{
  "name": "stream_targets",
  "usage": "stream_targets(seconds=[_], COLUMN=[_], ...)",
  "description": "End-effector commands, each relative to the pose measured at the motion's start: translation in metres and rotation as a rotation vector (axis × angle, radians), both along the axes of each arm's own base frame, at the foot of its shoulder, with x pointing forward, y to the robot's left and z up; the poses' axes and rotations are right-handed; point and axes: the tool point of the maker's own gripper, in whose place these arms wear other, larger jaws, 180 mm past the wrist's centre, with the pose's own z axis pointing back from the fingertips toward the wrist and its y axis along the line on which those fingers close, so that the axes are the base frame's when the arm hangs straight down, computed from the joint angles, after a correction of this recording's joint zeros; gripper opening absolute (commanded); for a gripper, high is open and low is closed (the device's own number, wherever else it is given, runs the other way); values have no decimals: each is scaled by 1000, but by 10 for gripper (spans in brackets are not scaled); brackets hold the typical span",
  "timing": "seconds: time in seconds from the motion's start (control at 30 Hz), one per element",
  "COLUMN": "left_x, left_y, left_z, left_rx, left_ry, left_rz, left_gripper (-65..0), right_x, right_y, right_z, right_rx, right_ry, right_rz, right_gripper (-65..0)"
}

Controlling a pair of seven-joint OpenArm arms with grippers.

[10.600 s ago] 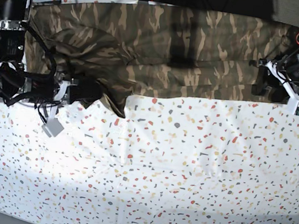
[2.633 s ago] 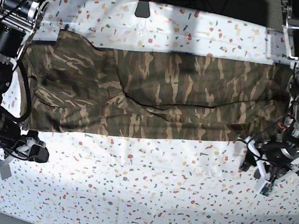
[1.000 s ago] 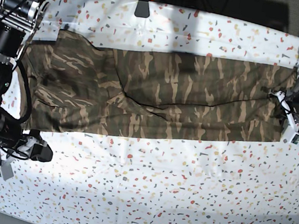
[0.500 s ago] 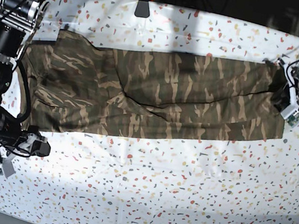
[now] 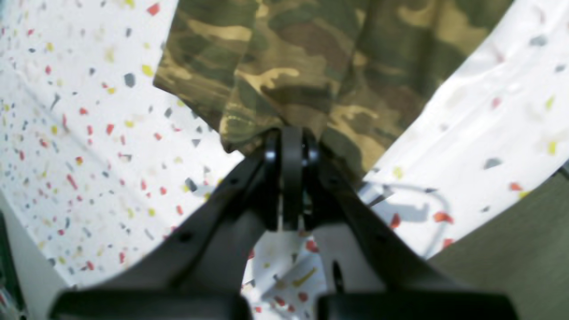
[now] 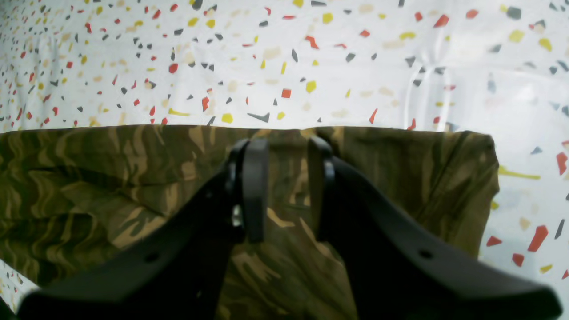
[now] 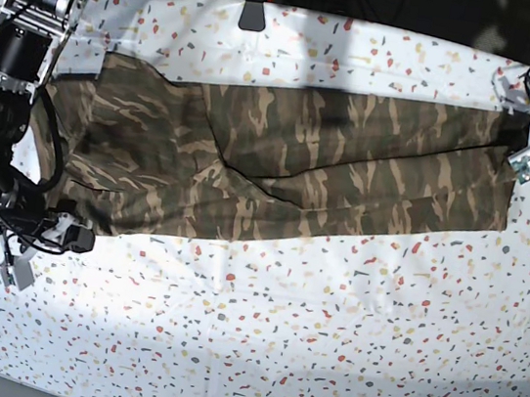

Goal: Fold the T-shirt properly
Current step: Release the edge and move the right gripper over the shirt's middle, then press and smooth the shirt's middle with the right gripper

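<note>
The camouflage T-shirt (image 7: 280,161) lies folded into a long band across the far half of the table. My left gripper (image 7: 519,135) is at the band's right end, far corner. In the left wrist view this gripper (image 5: 286,133) is shut on a bunched edge of the T-shirt (image 5: 289,66). My right gripper (image 7: 85,235) is at the band's near left corner. The right wrist view shows that gripper (image 6: 284,151) open over the T-shirt (image 6: 111,178), with flat cloth showing in the gap and the cloth's edge just past the fingertips.
A white speckled tablecloth (image 7: 275,338) covers the table. A small dark object (image 7: 253,14) sits at the far edge with cables behind it. In the left wrist view the table's edge and grey floor (image 5: 511,249) lie close beside the left gripper.
My left gripper has carried the T-shirt's right end farther back, tilting the band's near edge. My right gripper has crept from the bare cloth up to the shirt's near left corner.
</note>
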Motion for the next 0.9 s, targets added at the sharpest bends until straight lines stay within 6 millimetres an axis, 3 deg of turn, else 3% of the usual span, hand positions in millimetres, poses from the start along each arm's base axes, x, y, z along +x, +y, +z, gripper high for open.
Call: stream_targets(seconds=[0.0,0.17,0.3,0.57,0.67,0.87], left_x=[6,0,-2,-4,-4,-4], left_y=[0,-14,-32,-45,-45,-46], left_z=[10,6,0,-4,-4,-4], left_rx=[-4,-104,-170,-224,-224,-225], left_ry=[-31,-5,-7,-7,-7,-7], left_rz=[-8,34,67,92,92,92], left_gripper=[-650,-650,-650,-650,-650,-650], right_x=[7,-21,-51,-70,-73,-86], right_y=[-3,5,45,105,138,189], right_z=[18,-13,-27,-75,-71,-29], right_rx=[-4,42,142,-155,-230,-366], right_ry=[-57,50,202,328,286,85], right_rz=[5,33,193,484,618,819], right_gripper=[-489,-488,-488,-488,-488,-488])
